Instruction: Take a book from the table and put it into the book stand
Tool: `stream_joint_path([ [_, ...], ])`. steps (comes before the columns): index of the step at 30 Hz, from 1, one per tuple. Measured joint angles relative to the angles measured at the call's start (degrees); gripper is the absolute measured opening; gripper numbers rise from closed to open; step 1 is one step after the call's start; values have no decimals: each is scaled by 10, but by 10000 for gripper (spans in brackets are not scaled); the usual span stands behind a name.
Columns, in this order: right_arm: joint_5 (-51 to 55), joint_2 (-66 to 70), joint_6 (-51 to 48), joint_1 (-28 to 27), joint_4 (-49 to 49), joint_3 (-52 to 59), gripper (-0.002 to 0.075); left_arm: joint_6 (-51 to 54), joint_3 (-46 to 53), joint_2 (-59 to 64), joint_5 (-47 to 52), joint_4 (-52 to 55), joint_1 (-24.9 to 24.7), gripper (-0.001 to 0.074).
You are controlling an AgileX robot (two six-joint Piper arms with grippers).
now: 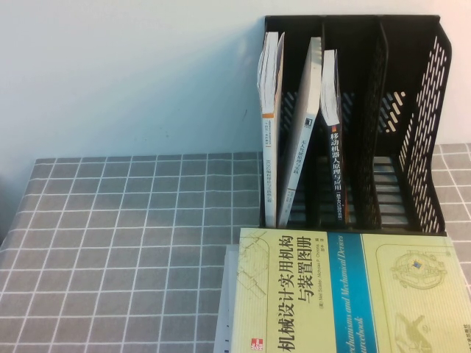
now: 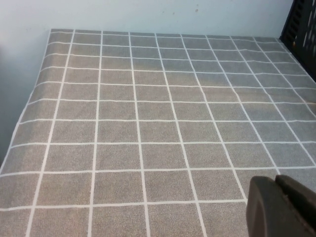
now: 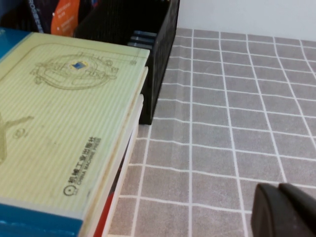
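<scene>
The book (image 1: 335,170), dark with a white Chinese title on its spine, stands upright in a slot of the black book stand (image 1: 412,132). Its dark cover with an orange blob (image 3: 66,15) shows behind the stand's wall (image 3: 158,59) in the right wrist view. Neither gripper shows in the high view. My left gripper (image 2: 276,183) is shut and empty, low over the bare grid-cloth table (image 2: 148,113), with the stand's edge (image 2: 302,24) far off. My right gripper (image 3: 279,190) is shut and empty over the table (image 3: 232,128), beside the stand.
Two white-grey books (image 1: 274,110) lean in the stand's left slots. A yellow-green and blue book (image 1: 346,294) lies flat on a stack in front of the stand; it also shows in the right wrist view (image 3: 59,113). The stand's right slots hold nothing.
</scene>
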Motion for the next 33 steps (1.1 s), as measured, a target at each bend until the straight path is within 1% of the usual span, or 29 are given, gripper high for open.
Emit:
stream_joint_path([
  [33,-3,0,1,4,10,0,-3,0,0,0,0,0,0,-3],
])
